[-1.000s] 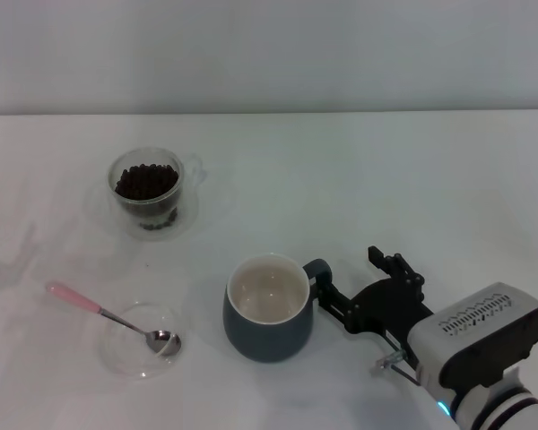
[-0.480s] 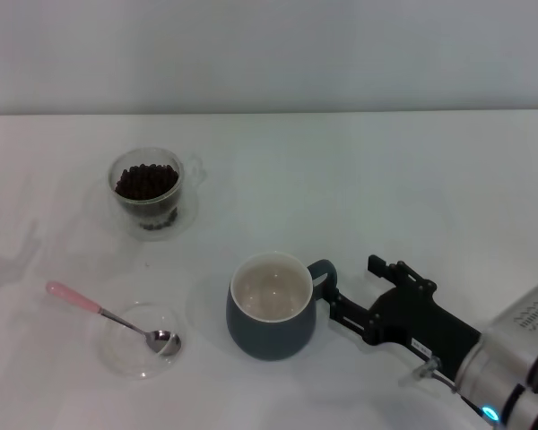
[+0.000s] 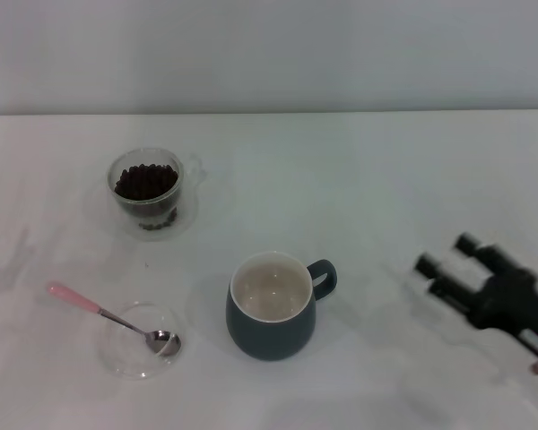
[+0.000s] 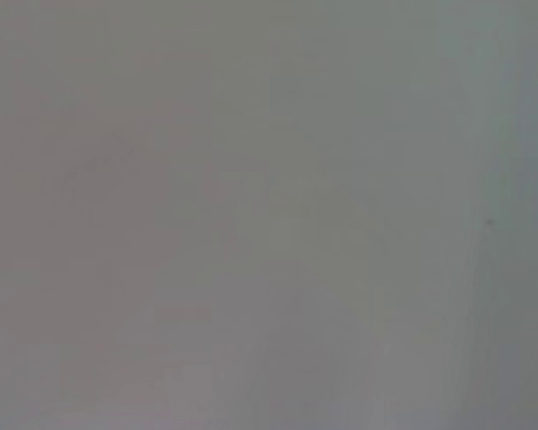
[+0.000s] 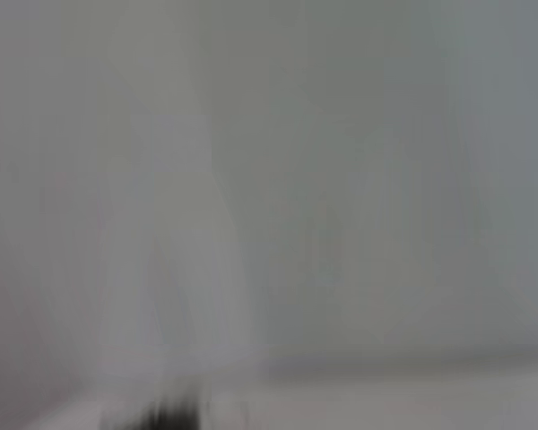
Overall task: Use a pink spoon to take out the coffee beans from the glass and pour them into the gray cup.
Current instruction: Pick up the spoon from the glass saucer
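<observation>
In the head view the gray cup (image 3: 271,306) stands near the table's middle front, cream inside, handle to the right. The glass (image 3: 147,191) with the coffee beans (image 3: 146,182) stands at the back left. The pink spoon (image 3: 108,313) lies at the front left, its metal bowl resting in a shallow clear dish (image 3: 142,339). My right gripper (image 3: 446,265) is open and empty at the right, well clear of the cup's handle. My left gripper is out of view.
The white table (image 3: 386,188) runs back to a pale wall. Both wrist views show only a blurred grey surface.
My right gripper has let go of the gray cup's handle and drawn back to the right. The cup has stayed in place.
</observation>
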Controlling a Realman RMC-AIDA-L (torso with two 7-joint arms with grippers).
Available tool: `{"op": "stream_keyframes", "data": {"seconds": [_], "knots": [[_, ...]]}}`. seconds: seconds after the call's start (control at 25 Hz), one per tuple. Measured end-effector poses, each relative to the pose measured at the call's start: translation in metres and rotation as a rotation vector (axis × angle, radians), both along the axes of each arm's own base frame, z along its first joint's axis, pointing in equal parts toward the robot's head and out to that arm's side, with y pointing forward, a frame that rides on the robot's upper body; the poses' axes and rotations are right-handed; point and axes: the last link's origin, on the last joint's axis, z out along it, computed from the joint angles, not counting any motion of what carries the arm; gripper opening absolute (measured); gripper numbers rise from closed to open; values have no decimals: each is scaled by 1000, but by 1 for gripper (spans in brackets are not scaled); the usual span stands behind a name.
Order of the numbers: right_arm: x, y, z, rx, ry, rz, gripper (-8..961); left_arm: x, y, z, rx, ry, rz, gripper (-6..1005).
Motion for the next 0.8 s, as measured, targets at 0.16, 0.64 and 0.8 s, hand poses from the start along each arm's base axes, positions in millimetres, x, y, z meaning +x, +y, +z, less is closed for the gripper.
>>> {"op": "stream_keyframes", "data": {"seconds": [0.16, 0.64, 0.8], "knots": [[13, -8, 21, 168, 49, 46, 857, -8, -11, 0, -28, -127, 34, 848], [44, 27, 83, 672, -257, -144, 858, -52, -46, 26, -356, -839, 244, 847], [39, 50, 83, 724, -361, -177, 858, -52, -49, 22, -477, -895, 290, 847]]}}
